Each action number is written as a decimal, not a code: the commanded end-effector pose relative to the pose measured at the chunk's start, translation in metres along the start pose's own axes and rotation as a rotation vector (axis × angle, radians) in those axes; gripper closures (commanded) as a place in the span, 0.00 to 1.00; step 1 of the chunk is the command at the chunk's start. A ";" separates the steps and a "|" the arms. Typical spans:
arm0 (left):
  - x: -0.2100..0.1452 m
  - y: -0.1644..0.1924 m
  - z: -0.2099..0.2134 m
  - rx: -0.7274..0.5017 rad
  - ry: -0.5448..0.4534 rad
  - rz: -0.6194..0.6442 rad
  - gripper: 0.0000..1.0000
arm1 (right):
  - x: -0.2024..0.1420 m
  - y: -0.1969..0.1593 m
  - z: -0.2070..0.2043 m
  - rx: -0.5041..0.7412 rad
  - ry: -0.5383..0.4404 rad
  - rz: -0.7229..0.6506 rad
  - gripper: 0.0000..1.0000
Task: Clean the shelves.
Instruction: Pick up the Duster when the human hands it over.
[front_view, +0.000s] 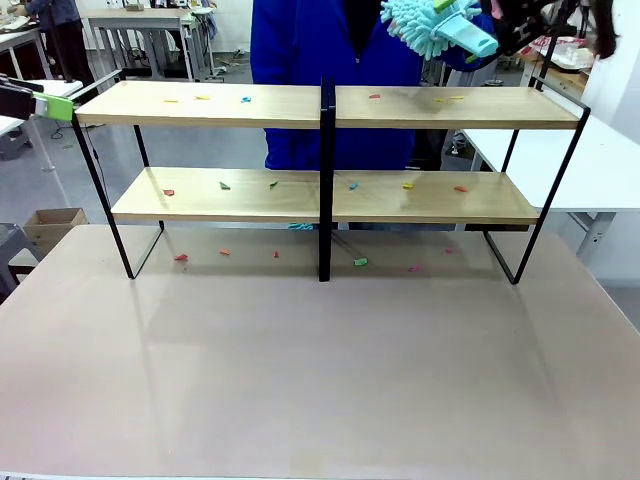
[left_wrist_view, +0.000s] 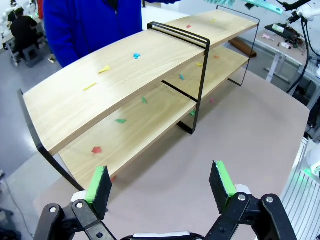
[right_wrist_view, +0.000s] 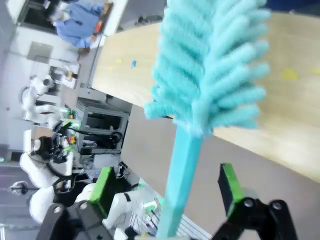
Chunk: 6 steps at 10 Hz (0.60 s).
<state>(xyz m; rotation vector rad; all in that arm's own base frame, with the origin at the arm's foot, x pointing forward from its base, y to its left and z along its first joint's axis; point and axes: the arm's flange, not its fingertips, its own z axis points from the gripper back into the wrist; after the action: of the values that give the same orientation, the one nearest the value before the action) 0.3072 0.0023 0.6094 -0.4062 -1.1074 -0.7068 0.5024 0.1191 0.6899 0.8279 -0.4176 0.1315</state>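
Fingers (left_wrist_view: 97, 186) of the left gripper (left_wrist_view: 160, 185) stand wide apart, holding nothing, near the left end of the shelves (left_wrist_view: 125, 80) (coloured scraps (front_view: 246, 100) dot both boards). Over the top board's right half, the right gripper (right_wrist_view: 166, 172) is spread too, with a teal duster (right_wrist_view: 215, 65) handle between its pads, untouched.

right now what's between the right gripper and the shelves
A teal duster: its handle runs between the right gripper's spread fingers, its fluffy head before the shelves' top board, in the right wrist view.
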 end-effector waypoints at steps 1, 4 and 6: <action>-0.005 -0.005 -0.001 0.010 0.003 0.009 0.00 | 0.008 0.008 0.006 -0.049 -0.018 -0.033 0.00; -0.005 -0.005 -0.001 0.010 0.003 0.009 0.00 | 0.006 0.006 0.008 -0.063 -0.024 -0.050 0.00; -0.005 -0.005 -0.001 0.010 0.003 0.009 0.00 | 0.004 0.002 0.008 -0.073 -0.017 -0.054 0.60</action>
<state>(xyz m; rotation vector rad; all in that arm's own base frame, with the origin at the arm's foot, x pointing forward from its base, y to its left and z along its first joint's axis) 0.3071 0.0011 0.6096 -0.4098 -1.1065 -0.7067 0.5079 0.1118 0.6977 0.7922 -0.4331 0.0867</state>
